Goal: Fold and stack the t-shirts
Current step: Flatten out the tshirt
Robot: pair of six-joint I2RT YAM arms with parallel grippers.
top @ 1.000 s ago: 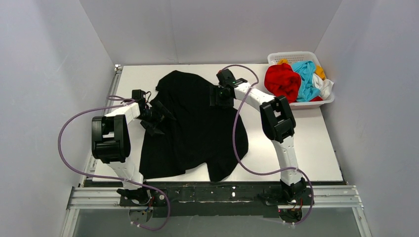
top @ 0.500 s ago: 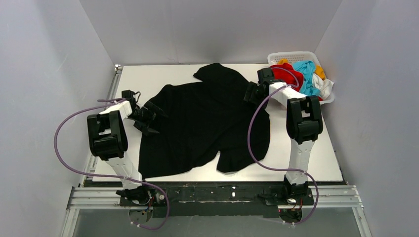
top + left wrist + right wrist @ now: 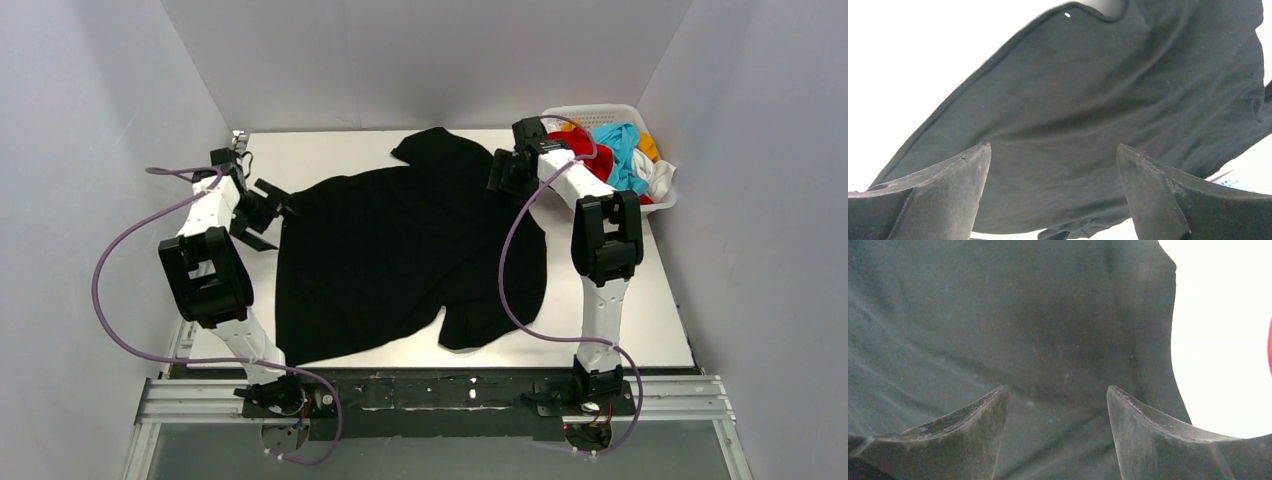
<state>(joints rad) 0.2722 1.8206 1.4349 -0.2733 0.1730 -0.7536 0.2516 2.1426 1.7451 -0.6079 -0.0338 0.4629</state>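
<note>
Top view: black t-shirt lies spread on white table, roughly centre, not folded; cloth rumpled, one lobe reaching to 12 o'clock near the far table edge, lower hem uneven w/ a notch at 6 o'clock. L gripper sits at approx 9–10 o'clock of the shirt, just beside its left edge, jaws spread wide, nothing between them. L wrist view confirms: L gripper fingers well apart, black cloth seen past them w/ hemmed edge running diagonally, bare white table at 10 o'clock of that view; no cloth pinched. R gripper at approx 1 o'clock of the shirt, over its upper right edge, arm reaching up from the near rail. R wrist view: R gripper jaws apart, black cloth filling most of the view beyond the fingers, white table at 3 o'clock, thin red sliver at the extreme right edge. No cloth seen clamped; whether fingertips touch the cloth cannot be told. White lattice basket stands at the far right table corner, 1–2 o'clock of the table, apart from the black shirt. Inside, bunched together: red t-shirt nearest R arm, light blue t-shirt beside it, orange-yellow t-shirt at the back right, white t-shirt at the basket's right rim. None of these folded. No stack on the table.
</note>
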